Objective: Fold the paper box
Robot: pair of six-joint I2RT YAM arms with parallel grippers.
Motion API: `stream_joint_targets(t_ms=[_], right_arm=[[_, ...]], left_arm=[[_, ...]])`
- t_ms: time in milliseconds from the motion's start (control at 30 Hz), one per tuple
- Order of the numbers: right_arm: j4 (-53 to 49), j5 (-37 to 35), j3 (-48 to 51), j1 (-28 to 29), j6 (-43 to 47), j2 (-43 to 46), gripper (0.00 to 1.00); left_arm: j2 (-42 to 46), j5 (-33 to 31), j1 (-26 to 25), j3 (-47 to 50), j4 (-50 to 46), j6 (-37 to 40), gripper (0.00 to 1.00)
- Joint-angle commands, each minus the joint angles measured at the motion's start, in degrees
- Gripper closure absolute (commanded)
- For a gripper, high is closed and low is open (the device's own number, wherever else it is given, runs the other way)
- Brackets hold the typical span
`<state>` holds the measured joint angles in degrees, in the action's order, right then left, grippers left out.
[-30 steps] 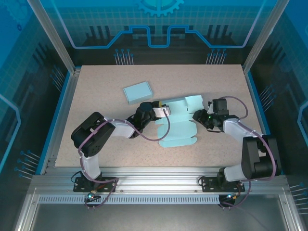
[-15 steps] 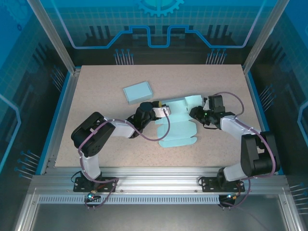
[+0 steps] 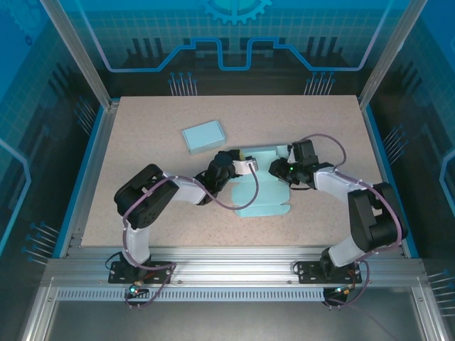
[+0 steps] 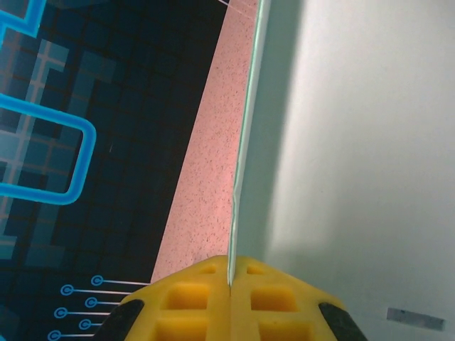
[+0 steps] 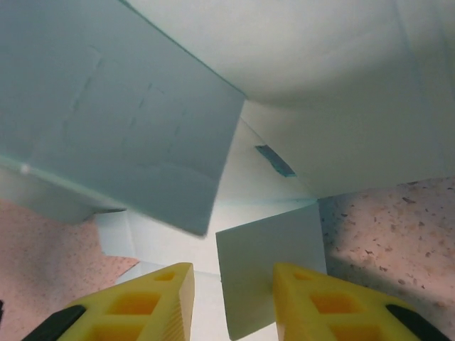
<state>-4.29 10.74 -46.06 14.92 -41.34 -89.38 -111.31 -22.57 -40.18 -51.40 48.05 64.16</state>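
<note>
The light blue paper box (image 3: 261, 193) lies partly unfolded in the middle of the table, its back part lifted between the two grippers. My left gripper (image 3: 239, 165) is shut on the thin edge of a box panel (image 4: 355, 142), which stands upright out of the closed yellow fingertips (image 4: 213, 298). My right gripper (image 3: 279, 169) is at the box's back right, its jaws apart. In the right wrist view a small flap (image 5: 270, 263) stands between the yellow fingers (image 5: 320, 302), close to the right one, and a larger panel (image 5: 121, 121) hangs tilted above.
A closed light blue box (image 3: 204, 135) lies at the back left of the speckled table (image 3: 156, 128). Blue rails and aluminium posts edge the table on both sides.
My right gripper has moved left up to the box, and its jaws have narrowed a little around the flap. The left gripper has shifted slightly right, still holding the panel edge.
</note>
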Motion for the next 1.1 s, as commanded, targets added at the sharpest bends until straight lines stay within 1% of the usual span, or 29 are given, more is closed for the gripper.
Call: stream_joint_targets(t_ms=[0, 200, 267, 400, 533, 600, 733, 867, 967, 1067], right_arm=[[1.83, -0.67, -1.40, 0.99, -1.02, -2.29, 0.65], [0.64, -1.03, -0.16, 0.10, -0.58, -1.94, 0.64], [0.34, -0.71, 0.91, -0.67, -0.12, -0.32, 0.63], [-1.95, 0.59, 3.04, -3.38, 1.80, 4.65, 0.60], [-4.66, 3.16, 5.28, -8.15, 4.68, 11.48, 0.55], [-5.99, 4.69, 5.98, -10.57, 6.11, 14.58, 0.54], [-7.13, 7.79, 6.42, -17.28, 8.08, 18.86, 0.54], [-6.69, 12.31, 4.03, -23.78, 9.86, 17.27, 0.54], [-5.56, 14.75, 0.97, -26.58, 10.66, 13.18, 0.55], [-3.19, 17.04, -2.34, -29.29, 9.58, 7.31, 0.56]], left_arm=[[-2.13, -3.09, -1.03, -1.11, 5.91, 3.88, 1.00], [-4.23, -5.05, -1.79, 1.15, 15.83, 11.07, 1.00], [-5.26, -5.48, -2.00, 1.69, 19.60, 13.60, 1.00], [-7.02, -5.85, -2.36, 2.42, 23.87, 17.80, 1.00], [-7.91, -6.12, -2.82, 3.57, 27.12, 20.01, 1.00], [-8.16, -6.24, -2.97, 4.13, 28.17, 20.91, 1.00], [-9.24, -6.61, -3.47, 4.28, 29.34, 24.10, 1.00], [-10.24, -7.29, -4.27, 4.27, 30.99, 26.07, 1.00], [-10.25, -7.72, -4.61, 4.83, 30.87, 26.35, 1.00], [-10.63, -8.15, -4.73, 5.13, 31.66, 27.08, 1.00]])
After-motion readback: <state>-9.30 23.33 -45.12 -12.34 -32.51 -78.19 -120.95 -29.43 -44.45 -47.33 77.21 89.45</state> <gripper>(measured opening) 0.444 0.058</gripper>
